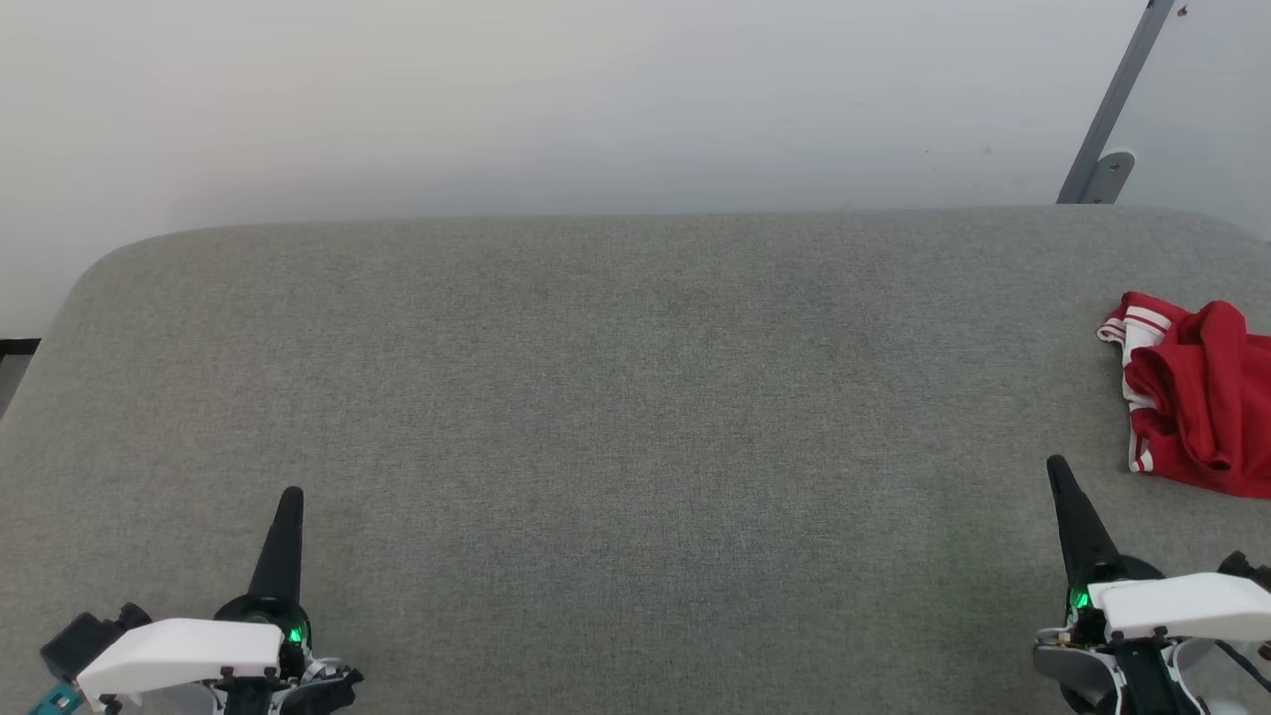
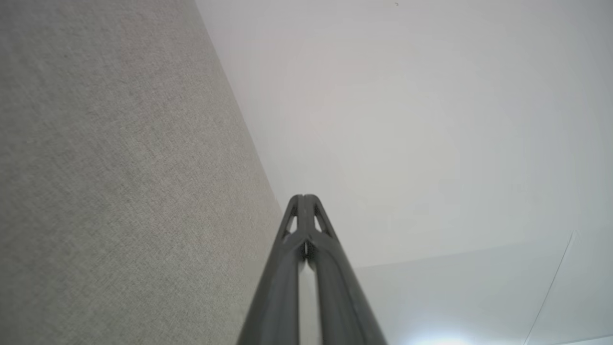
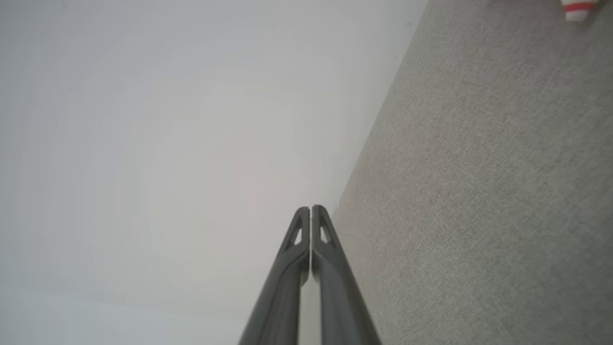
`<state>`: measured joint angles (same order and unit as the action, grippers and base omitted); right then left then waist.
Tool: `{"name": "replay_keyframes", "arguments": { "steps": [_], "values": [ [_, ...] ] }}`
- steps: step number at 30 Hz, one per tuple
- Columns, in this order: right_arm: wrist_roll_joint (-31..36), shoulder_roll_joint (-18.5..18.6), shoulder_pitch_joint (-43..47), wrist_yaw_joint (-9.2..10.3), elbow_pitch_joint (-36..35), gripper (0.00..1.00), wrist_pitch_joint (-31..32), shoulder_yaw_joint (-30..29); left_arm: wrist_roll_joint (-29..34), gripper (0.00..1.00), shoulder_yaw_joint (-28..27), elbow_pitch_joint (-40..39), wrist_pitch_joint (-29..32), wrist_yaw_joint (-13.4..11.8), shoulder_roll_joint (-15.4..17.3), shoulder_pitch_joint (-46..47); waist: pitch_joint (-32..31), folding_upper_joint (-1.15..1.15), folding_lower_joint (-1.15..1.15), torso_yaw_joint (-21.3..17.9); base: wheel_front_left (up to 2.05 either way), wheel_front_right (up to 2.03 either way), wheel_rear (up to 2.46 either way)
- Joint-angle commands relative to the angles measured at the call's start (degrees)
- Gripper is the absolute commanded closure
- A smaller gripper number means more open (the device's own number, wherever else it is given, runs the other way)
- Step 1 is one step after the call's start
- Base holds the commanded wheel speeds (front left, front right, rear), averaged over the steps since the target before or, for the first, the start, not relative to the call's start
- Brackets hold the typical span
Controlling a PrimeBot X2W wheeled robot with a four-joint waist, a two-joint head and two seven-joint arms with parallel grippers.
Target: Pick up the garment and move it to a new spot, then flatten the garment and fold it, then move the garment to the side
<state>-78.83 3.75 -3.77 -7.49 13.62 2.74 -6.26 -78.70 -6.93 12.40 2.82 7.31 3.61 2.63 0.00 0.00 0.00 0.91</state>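
Observation:
The garment, red with white striped trim, lies crumpled at the far right edge of the grey fabric surface, partly cut off by the picture's edge. A white and red scrap of the garment peeks in at the top right of the right wrist view. My right gripper hovers low at the right, just left of and nearer than the garment, shut with nothing in it. Down at the lower left, my left gripper is shut and empty too. Both wrist views show the two fingers pressed together, left gripper and right gripper.
The grey surface has rounded far corners and ends at a pale wall. A grey metal bracket leans on the wall at the far right. A dark gap borders the surface's left edge.

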Motion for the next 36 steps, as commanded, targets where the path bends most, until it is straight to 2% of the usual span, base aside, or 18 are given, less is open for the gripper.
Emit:
{"name": "replay_keyframes", "arguments": {
  "steps": [1, 36],
  "values": [
    [-1.4, -0.2, -1.0, 0.00, -0.1, 1.00, 0.5, -0.2, -1.5, 1.00, 0.1, 0.0, 0.4, 0.2, 0.0, 1.3, 0.0, 0.00, 0.00, 0.0, 0.00, 0.00, 0.00],
    [-13.7, -1.0, -2.7, 0.00, 0.5, 1.00, 4.0, -0.3, -13.7, 1.00, 0.4, 1.7, 4.0, 0.3, -0.8, 4.0, 0.2, 0.00, 0.00, -0.9, 0.00, 0.00, 0.00]
  ]
}}
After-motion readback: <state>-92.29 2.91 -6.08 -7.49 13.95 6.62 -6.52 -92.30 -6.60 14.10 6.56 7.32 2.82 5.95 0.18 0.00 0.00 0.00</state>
